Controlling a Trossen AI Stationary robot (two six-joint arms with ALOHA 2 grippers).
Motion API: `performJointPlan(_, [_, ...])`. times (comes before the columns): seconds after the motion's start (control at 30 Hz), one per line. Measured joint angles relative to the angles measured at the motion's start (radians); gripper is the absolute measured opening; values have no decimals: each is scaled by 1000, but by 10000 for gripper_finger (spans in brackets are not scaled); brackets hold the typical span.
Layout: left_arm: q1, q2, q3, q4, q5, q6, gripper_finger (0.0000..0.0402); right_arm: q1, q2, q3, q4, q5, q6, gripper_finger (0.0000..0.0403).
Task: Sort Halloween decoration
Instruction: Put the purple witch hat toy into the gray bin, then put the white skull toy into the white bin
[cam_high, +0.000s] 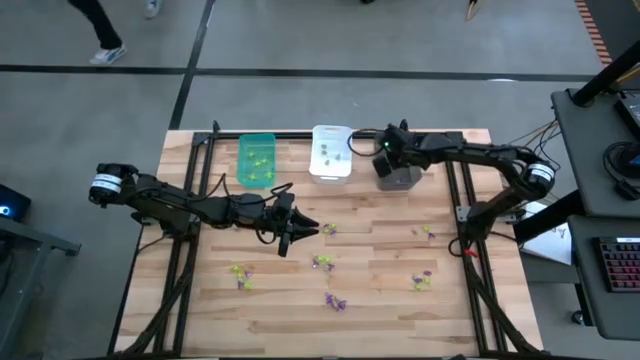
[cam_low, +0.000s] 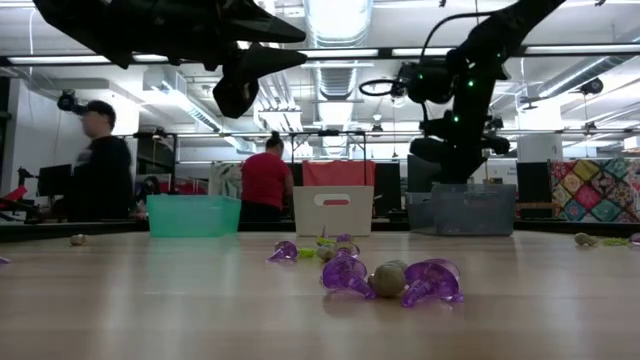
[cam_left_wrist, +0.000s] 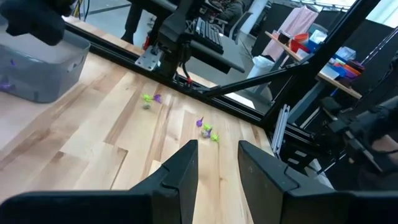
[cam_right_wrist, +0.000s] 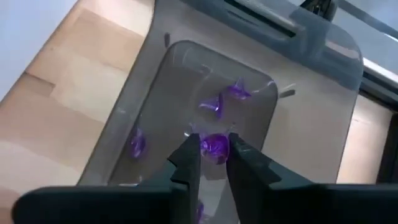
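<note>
Drop step: right gripper (cam_right_wrist: 211, 148) over dark grey plastic bin (cam_right_wrist: 311, 118), fingers narrowly pinching a purple spiky plastic trinket (cam_right_wrist: 215, 145). Next: open to release it. Left gripper (cam_left_wrist: 216, 160) waits mid-table, part open, empty.

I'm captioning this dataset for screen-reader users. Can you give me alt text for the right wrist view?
The right gripper hangs over the dark grey bin with a purple trinket between its fingertips. More purple trinkets lie inside the bin, which sits on the wooden table.
</note>
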Motion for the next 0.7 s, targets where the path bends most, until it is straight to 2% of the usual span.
performJointPlan(0.2, [1, -7, 0, -66, 0, -37, 96, -16, 0, 1, 31, -2, -42, 107])
performJointPlan(0.3, [2, -25, 15, -188, 1, -81, 96, -15, 0, 14, 33, -3, -49, 119])
performJointPlan(0.4, [2, -43, 76, -447, -12, -130, 96, 0, -4, 24, 32, -5, -50, 122])
performJointPlan(0.5, [-2, -42, 165, -803, -77, -187, 96, 31, -22, 35, 32, -7, -51, 119])
performJointPlan(0.7, [-22, 5, 294, -1480, -172, -420, 96, 113, -83, 39, 39, -5, -50, 108])
